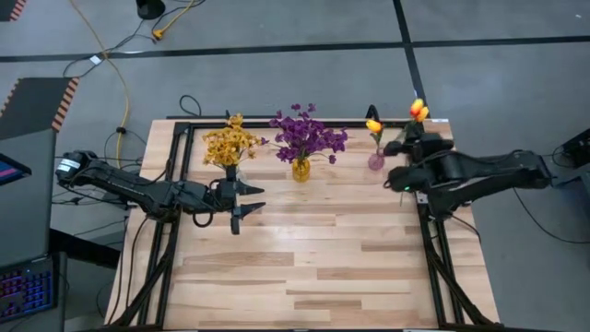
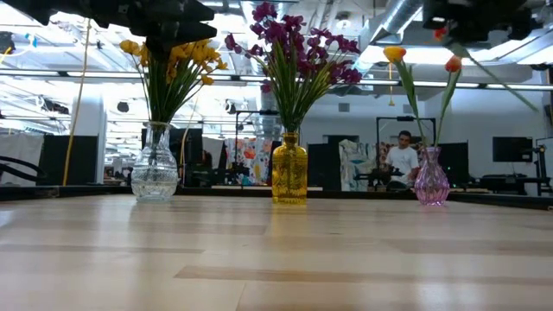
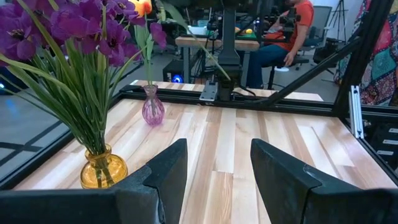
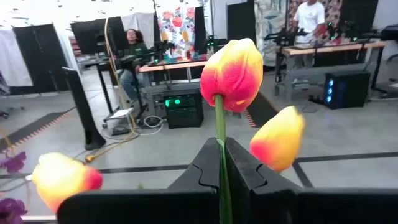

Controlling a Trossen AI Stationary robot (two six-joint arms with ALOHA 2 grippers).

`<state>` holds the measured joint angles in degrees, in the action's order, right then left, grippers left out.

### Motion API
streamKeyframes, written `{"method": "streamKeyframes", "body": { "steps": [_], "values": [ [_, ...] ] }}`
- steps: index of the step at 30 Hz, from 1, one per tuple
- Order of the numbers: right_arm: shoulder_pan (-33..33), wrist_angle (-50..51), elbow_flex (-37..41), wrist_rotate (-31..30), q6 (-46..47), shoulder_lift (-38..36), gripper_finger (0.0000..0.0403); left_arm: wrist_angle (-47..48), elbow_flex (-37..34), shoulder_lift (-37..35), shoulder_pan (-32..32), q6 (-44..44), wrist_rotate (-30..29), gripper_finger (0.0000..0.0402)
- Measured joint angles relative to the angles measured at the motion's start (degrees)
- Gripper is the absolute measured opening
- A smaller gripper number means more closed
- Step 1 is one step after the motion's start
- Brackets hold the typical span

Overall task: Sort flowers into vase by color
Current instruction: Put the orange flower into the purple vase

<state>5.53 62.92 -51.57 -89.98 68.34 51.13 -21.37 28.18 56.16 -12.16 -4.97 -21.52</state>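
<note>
Pinched shut on a tulip stem, my right gripper (image 4: 221, 163) hangs above the pink vase (image 1: 376, 160) at the table's back right, with the orange-yellow tulip (image 4: 234, 74) slanting up out of the jaws. Two more tulip heads show close by, and at least one tulip (image 1: 372, 124) already stands in that vase. My left gripper (image 3: 214, 163) waits with its fingers spread and nothing between them, over the wood (image 1: 323, 249) in front of the clear vase (image 2: 155, 164) that holds the yellow bunch (image 1: 230, 143). The purple bunch (image 1: 308, 136) sits in the amber vase (image 1: 300, 170) between the other two.

I judge the tulip to be very light and top-heavy for its weight: a thin, springy plastic stem with a soft head that will sway when I move. The stem looks smooth, so it could turn or slide between my pads if I loosen even a little. My hold is just under the head, which steadies the blossom but leaves the long lower stem free to swing. I cannot see the stem's lower end from here, so I cannot tell whether it is inside the vase neck yet. The neck is narrow and the glass looks light enough to tip from a sideways nudge, so lowering should be straight down and slow.
</note>
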Motion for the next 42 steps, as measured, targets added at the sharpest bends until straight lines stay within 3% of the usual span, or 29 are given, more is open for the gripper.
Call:
{"method": "streamKeyframes", "body": {
  "steps": [6,14,17,22,25,28,30,35,39,42],
  "values": [
    [2.82,-4.10,-0.85,0.02,-11.78,-4.66,0.0032,-0.01,0.00,0.00,0.00,0.00,-0.15,0.0164],
    [3.49,-4.79,-10.34,0.07,-30.08,-4.29,0.0032,-0.02,0.00,0.00,0.02,0.60,-0.22,0.0164],
    [3.41,-5.59,-12.64,3.58,-33.89,-4.25,0.0032,-0.04,0.00,0.00,0.02,0.92,-0.23,0.0164],
    [3.29,-13.56,-12.55,13.59,-40.93,-3.48,0.0032,-0.06,0.00,-0.02,0.04,1.03,-0.24,0.0164],
    [2.40,-26.51,-10.68,20.53,-51.16,-1.77,0.0033,-0.05,0.00,0.00,0.04,1.03,-0.24,0.0164],
    [-0.30,-43.06,-8.14,34.17,-65.25,0.12,0.0033,0.04,0.00,0.00,0.04,1.60,-0.18,0.0164],
    [-2.17,-52.46,-7.23,39.91,-71.55,0.78,0.0034,0.02,0.00,0.00,0.04,2.61,0.28,0.0164],
    [-4.77,-62.48,-6.27,42.07,-79.13,-1.19,0.0035,0.04,0.00,0.00,0.04,2.86,0.55,0.0164],
    [-6.63,-66.18,-2.70,52.41,-81.39,-5.62,0.0036,0.04,0.00,0.00,0.04,2.39,0.58,0.0164],
    [-9.05,-73.45,4.24,56.86,-84.34,-9.95,0.0034,0.04,0.00,0.00,0.04,1.60,0.59,0.0164]
  ]
}}
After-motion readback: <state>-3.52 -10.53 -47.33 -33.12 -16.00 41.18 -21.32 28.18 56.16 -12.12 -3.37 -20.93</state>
